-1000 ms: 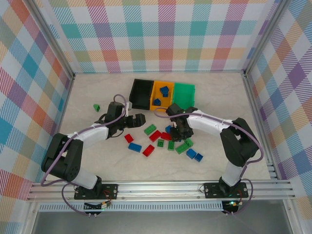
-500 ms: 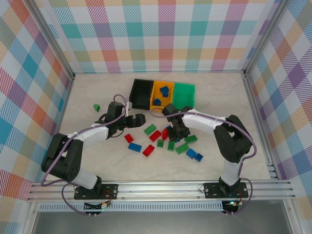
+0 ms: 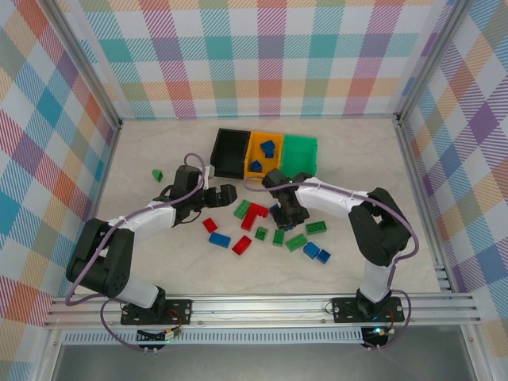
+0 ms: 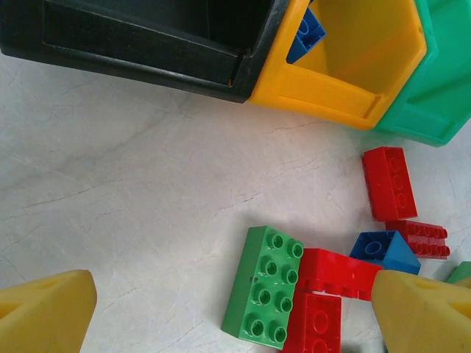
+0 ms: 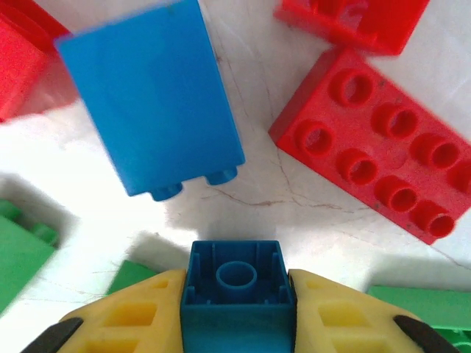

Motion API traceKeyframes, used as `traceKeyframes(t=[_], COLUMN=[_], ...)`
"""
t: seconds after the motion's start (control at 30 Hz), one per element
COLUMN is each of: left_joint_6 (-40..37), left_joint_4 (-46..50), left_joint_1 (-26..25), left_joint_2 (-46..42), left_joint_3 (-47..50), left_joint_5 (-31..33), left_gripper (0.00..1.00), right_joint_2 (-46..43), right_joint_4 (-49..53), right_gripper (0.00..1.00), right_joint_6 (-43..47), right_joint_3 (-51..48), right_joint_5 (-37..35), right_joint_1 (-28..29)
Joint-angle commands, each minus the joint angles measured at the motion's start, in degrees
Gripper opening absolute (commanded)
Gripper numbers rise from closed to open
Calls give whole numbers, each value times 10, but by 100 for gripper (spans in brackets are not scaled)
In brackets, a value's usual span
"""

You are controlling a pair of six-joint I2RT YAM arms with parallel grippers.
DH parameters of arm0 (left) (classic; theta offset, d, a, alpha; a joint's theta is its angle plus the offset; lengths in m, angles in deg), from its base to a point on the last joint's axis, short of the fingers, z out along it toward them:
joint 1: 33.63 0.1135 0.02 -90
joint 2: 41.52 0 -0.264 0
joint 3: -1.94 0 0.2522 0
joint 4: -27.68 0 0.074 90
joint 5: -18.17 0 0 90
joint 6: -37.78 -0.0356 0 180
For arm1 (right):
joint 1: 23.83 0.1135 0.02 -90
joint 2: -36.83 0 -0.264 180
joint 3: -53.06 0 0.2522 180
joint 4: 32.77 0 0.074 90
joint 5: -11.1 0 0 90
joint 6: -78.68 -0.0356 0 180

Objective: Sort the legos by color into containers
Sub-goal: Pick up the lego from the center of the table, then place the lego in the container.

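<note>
Where the right wrist cam looks down, the right fingers [image 5: 125, 316] are clamped on both sides of a small blue brick [image 5: 235, 290], its hollow underside facing the cam; can't tell if it's off the desk [image 5: 294, 213] or resting on it. Just beyond lie a bigger blue brick [image 5: 151, 99] on its side and a red eight-stud brick [image 5: 383, 169] studs up, w/ bits of green brick at the frame edges. In the top cam this arm reaches into the middle of the loose legos [image 3: 242, 244], which are scattered red, green and blue across the desk ctr, in front of the bins; one lone green brick [image 3: 157, 175] sits well apart at the left. The left fingers [image 4: 44, 312] are spread wide w/ nothing held, over bare desk nr the bins' front. Below and btwn them a green eight-stud brick [image 4: 265, 294] lies studs up, touching a red brick [image 4: 335, 272] on its right. The three joined bins sit at the far ctr: black bin [image 3: 230, 151] left, orange bin [image 3: 252, 151] middle, green bin [image 3: 300, 155] right. Three blue bricks [image 3: 268, 147] lie in the orange one.
</note>
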Motion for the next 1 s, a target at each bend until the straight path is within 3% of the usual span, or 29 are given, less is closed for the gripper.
traceKeyframes(t=[0.0,0.3,0.47,0.57,0.97], left_joint_6=[3,11,12,14,27], left_joint_4=[5,-10,-6,-7,-13], left_joint_1=[8,10,15,17,20], left_joint_2=[-13,-25,-20,-23,-41], left_joint_3=[4,22,20,21,27], left_joint_5=[-3,22,21,19,6], left_gripper=[96,96,96,96,96], right_joint_2=[-20,110,196,177,20], right_joint_4=[2,0,58,44,-25], right_gripper=[31,33,52,54,52], right_joint_6=[7,54,66,63,29], right_joint_3=[72,332,470,437,118], right_joint_5=[-12,-67,-80,-58,46], right_joint_1=[0,-33,-51,-48,-24])
